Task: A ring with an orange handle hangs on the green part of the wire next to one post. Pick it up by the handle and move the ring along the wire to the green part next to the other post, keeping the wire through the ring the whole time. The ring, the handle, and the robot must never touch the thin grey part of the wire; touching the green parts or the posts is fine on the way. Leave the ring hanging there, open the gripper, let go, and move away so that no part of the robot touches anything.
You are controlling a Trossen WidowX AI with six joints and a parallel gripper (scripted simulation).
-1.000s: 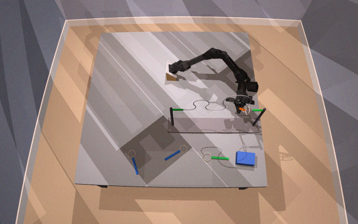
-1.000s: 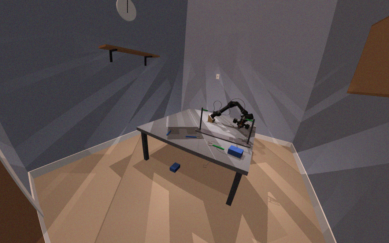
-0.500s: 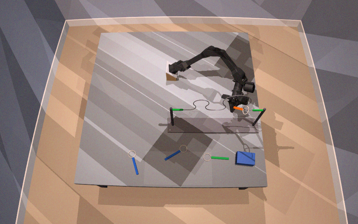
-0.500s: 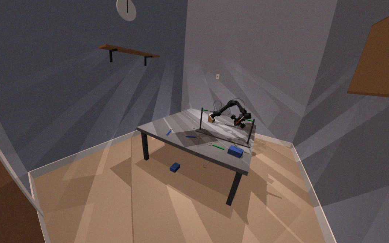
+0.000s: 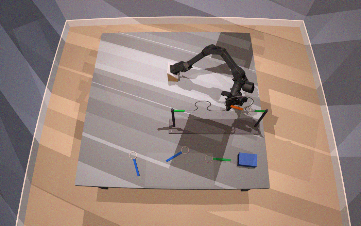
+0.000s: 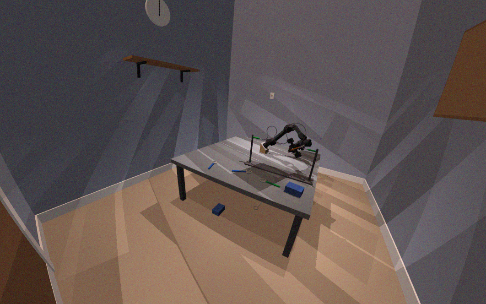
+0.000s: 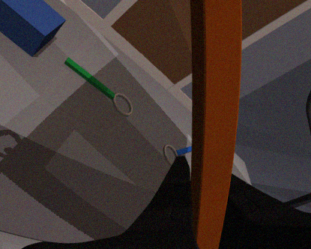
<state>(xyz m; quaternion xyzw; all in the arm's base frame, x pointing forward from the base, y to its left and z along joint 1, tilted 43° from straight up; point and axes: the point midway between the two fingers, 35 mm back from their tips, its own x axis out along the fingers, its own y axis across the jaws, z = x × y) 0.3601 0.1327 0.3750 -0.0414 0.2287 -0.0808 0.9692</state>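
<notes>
My gripper (image 5: 229,108) (image 7: 188,163) is shut on the orange handle (image 5: 236,107) (image 7: 219,112), which points left from the ring. The pale ring (image 5: 250,112) is around the grey wire at the foot of the right-hand loop, left of the right green part (image 5: 259,111). I cannot tell whether ring and wire touch. The right post (image 5: 261,117) (image 6: 313,165) stands beyond that green part. The grey wire (image 5: 203,101) (image 6: 271,126) has a large right loop and a smaller left bend, then meets the left green part (image 5: 178,110) at the left post (image 5: 173,117) (image 6: 251,149).
The large wire loop passes over my gripper in the top view. The base plate (image 5: 204,129) lies under the wire. Towards the front lie a blue box (image 5: 247,159) (image 7: 38,22), a green handle (image 5: 221,159) (image 7: 88,78) with a ring, and two blue handles (image 5: 174,156) (image 5: 136,167) with rings.
</notes>
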